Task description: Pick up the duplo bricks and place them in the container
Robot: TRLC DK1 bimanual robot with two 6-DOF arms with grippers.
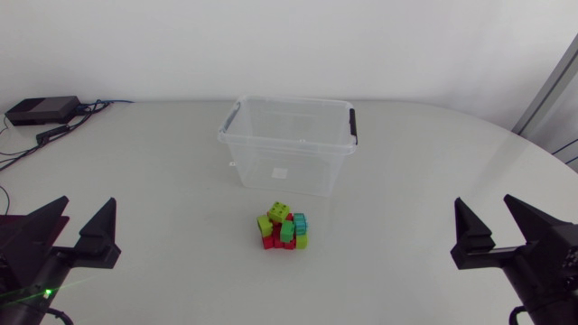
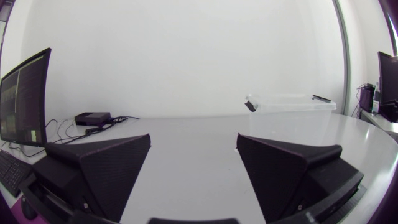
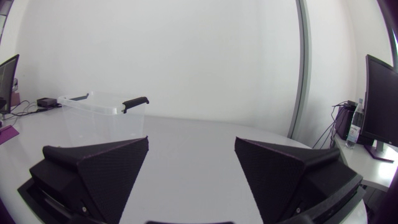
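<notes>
A small heap of duplo bricks, green, red, yellow-green and teal, lies at the table's middle, just in front of a clear plastic container with black handles. My left gripper rests open at the near left, far from the heap. At the near right my right gripper also stands open with nothing between its fingers. The left wrist view shows its gripper open and the container ahead to the right. In the right wrist view the gripper is open, the container ahead to the left. Neither wrist view shows the bricks.
A black box with cables sits at the far left corner of the white table. The container is without a lid and holds nothing that I can see.
</notes>
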